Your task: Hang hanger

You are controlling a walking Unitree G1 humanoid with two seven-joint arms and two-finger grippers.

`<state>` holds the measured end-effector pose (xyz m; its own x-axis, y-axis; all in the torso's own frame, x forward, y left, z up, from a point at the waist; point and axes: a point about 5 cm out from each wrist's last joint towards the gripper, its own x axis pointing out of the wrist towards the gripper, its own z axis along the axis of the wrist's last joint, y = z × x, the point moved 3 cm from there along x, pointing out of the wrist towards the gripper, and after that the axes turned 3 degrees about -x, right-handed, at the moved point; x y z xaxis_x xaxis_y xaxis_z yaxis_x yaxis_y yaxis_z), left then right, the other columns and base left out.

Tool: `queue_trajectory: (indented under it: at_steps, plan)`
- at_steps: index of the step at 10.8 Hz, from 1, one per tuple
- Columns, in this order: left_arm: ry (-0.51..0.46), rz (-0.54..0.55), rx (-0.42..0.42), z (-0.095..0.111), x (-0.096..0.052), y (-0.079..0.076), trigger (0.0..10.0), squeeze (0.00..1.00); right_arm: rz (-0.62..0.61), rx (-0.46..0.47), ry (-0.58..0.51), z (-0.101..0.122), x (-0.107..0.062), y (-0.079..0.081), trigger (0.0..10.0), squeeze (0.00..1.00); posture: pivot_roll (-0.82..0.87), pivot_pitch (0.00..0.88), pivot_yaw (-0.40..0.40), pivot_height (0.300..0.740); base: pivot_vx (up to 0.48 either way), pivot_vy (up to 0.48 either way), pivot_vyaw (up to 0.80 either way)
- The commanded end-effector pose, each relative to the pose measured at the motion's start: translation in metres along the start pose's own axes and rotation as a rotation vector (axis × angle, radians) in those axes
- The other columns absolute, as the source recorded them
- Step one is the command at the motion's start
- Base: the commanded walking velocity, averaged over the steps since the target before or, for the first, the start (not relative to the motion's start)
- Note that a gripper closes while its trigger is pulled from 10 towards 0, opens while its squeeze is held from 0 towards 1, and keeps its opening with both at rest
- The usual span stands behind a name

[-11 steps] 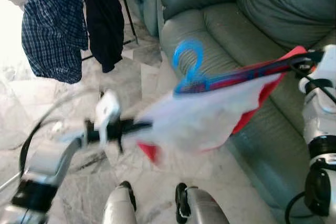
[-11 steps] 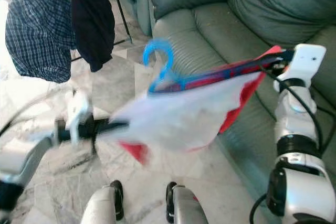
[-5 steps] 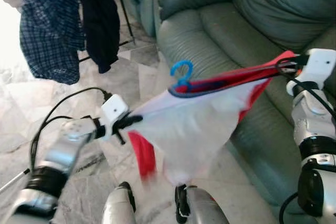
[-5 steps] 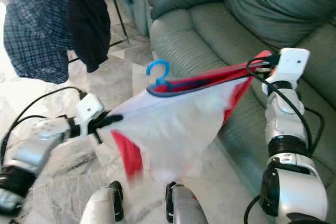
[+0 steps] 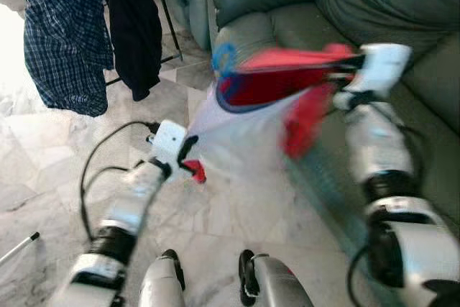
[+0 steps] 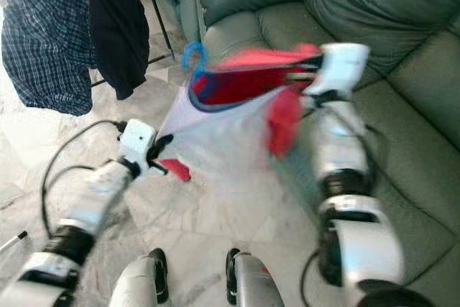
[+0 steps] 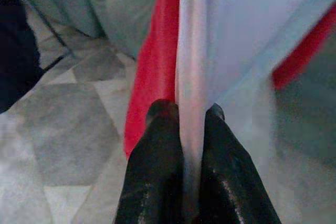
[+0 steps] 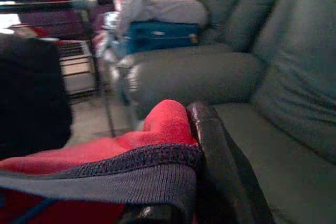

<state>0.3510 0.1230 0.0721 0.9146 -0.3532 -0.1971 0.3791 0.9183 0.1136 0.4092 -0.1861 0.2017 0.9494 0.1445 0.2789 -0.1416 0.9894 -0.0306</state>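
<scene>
Left gripper (image 7: 191, 116) clamps the white edge of the shirt (image 5: 244, 138). Right gripper (image 5: 343, 77) grasps its red shoulder on the blue hanger (image 5: 223, 57), above the sofa (image 5: 402, 5).

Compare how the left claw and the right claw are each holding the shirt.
The left claw pinches the shirt's white shoulder low, over the marble floor; the right claw grips its red shoulder and navy collar higher, beside the sofa. Both are shut on it, stretching it between them.
</scene>
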Motion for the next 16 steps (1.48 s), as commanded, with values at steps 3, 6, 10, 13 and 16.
queue_trajectory:
  at_steps: [3,6,10,13,16]
  plan:
    - [-0.112,0.109,-0.117,0.021,0.011,-0.005,0.0,0.00,0.358,-0.012,0.055,-0.019,-0.014,0.065,0.0,0.00,-0.03,0.202,-0.056,0.740,0.000,0.000,0.00]
    - [-0.134,0.109,-0.164,0.026,0.014,-0.012,0.0,0.00,0.793,0.081,0.267,-0.054,-0.068,0.125,0.0,0.00,-0.03,0.206,-0.050,0.740,0.000,0.000,0.00]
    - [-0.149,0.113,-0.179,0.031,0.015,-0.008,0.0,0.00,0.867,-0.129,0.253,-0.065,-0.093,0.120,10.0,1.00,-0.03,0.207,-0.050,0.740,0.000,0.000,0.00]
    - [-0.158,0.100,-0.153,0.035,0.014,-0.002,0.0,0.00,1.099,-0.225,0.331,-0.066,-0.129,0.113,10.0,1.00,-0.03,0.203,-0.046,0.740,0.000,0.000,0.00]
    - [-0.162,0.050,-0.118,0.039,0.014,0.005,0.0,0.00,1.273,-0.163,0.454,-0.068,-0.169,0.103,10.0,1.00,-0.03,0.198,-0.038,0.740,0.000,0.000,0.00]
